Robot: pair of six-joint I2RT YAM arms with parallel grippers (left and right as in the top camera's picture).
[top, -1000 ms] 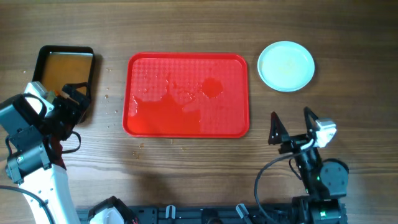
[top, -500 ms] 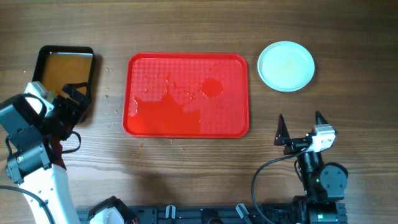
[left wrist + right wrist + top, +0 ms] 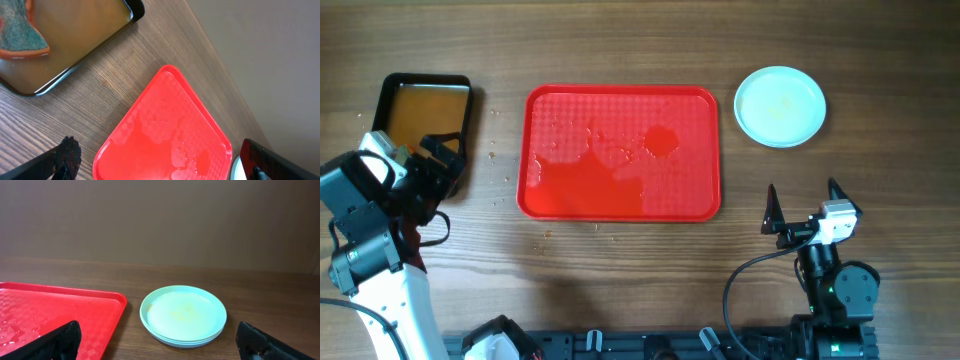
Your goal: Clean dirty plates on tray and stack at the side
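The pale blue-white plates sit in one stack on the wood right of the red tray; the stack also shows in the right wrist view, with a faint orange smear on the top plate. The tray holds no plates and is wet in patches. My right gripper is open and empty, near the table's front right, pointing at the stack from a distance. My left gripper is open and empty beside the black pan, left of the tray.
A black pan of brownish water stands at the far left; a sponge lies in it. Small water drops dot the wood between pan and tray. The table's back edge runs close behind the tray.
My right gripper has turned and shifted slightly to the right, and then held still. The left arm has not moved.
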